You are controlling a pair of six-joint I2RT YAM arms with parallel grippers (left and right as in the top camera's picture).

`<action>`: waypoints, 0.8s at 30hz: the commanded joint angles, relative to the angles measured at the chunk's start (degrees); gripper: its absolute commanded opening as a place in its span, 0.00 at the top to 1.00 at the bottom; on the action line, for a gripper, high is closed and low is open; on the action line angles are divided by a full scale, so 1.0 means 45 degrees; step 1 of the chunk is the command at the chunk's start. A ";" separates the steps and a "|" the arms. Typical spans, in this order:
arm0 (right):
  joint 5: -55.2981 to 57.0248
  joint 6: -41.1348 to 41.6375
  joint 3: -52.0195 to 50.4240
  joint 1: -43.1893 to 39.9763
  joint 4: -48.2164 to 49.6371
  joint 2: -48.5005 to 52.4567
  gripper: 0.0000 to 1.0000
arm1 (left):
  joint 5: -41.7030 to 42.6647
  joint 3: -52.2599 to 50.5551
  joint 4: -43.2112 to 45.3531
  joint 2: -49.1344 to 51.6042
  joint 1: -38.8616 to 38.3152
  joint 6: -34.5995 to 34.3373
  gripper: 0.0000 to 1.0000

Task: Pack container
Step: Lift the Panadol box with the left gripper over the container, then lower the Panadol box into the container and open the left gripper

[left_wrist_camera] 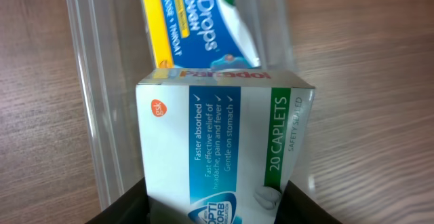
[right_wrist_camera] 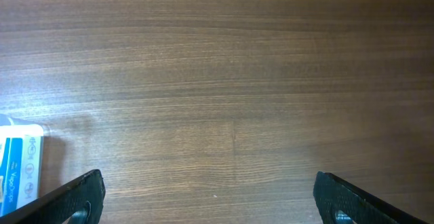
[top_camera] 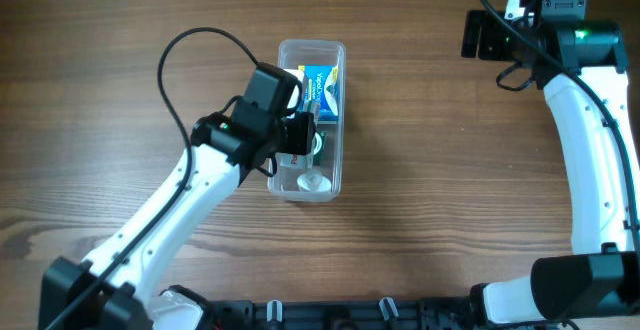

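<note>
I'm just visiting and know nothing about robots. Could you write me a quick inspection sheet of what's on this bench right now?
Surface: wooden table, brown grain.
Job's things: clear container at centre; blue-and-yellow drops box inside it; white caplet box held at the container, above or inside cannot be told.
Clutter: nothing seen.
Grippers: left gripper shut on the white caplet box; right gripper open over bare wood.
Cables: black cable loops off the left arm.
Surroundings: nothing seen beyond the table.
</note>
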 commanded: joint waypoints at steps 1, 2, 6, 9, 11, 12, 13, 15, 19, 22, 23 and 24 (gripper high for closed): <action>0.0087 0.0233 0.0146 0.0005 0.0049 -0.0121 0.00 | -0.0481 0.0238 0.0083 0.0685 -0.0068 -0.0102 0.51; 0.0087 0.0233 0.0146 0.0005 0.0049 -0.0121 0.00 | -0.0481 0.0238 0.0073 0.0787 -0.0068 -0.0102 0.52; 0.0087 0.0233 0.0146 0.0005 0.0049 -0.0121 0.00 | -0.0481 0.0233 -0.0097 0.0918 -0.0092 -0.0102 0.51; 0.0087 0.0233 0.0146 0.0005 0.0049 -0.0121 0.00 | -0.0481 0.0199 -0.0418 0.1005 -0.0092 -0.0102 0.51; 0.0087 0.0233 0.0146 0.0005 0.0049 -0.0121 0.00 | -0.0486 0.0189 -0.0559 0.1190 -0.0107 -0.0102 0.51; 0.0087 0.0233 0.0146 0.0005 0.0049 -0.0117 0.00 | -0.0481 0.0189 -0.0593 0.1336 -0.0117 -0.0102 0.50; 0.0087 0.0233 0.0146 0.0005 0.0049 -0.0117 0.00 | -0.0481 0.0189 -0.0602 0.1481 -0.0117 -0.0102 0.49; 0.0087 0.0233 0.0146 0.0005 0.0053 -0.0117 0.00 | -0.0481 0.0189 -0.0593 0.1778 -0.0117 -0.0107 0.47; 0.0087 0.0233 0.0146 0.0005 0.0053 -0.0121 0.00 | -0.0481 0.0189 -0.0364 0.1889 -0.0117 -0.0112 0.45; 0.0087 0.0233 0.0146 0.0005 0.0053 -0.0121 0.00 | -0.0481 0.0189 -0.0345 0.1894 -0.0117 -0.0112 0.44; 0.0087 0.0233 0.0146 0.0005 0.0053 -0.0121 0.00 | -0.0481 0.0189 -0.0364 0.1894 -0.0117 -0.0112 0.44; 0.0087 0.0233 0.0146 0.0005 0.0058 -0.0121 0.00 | -0.0476 0.0189 -0.0364 0.1894 -0.0117 -0.0112 0.42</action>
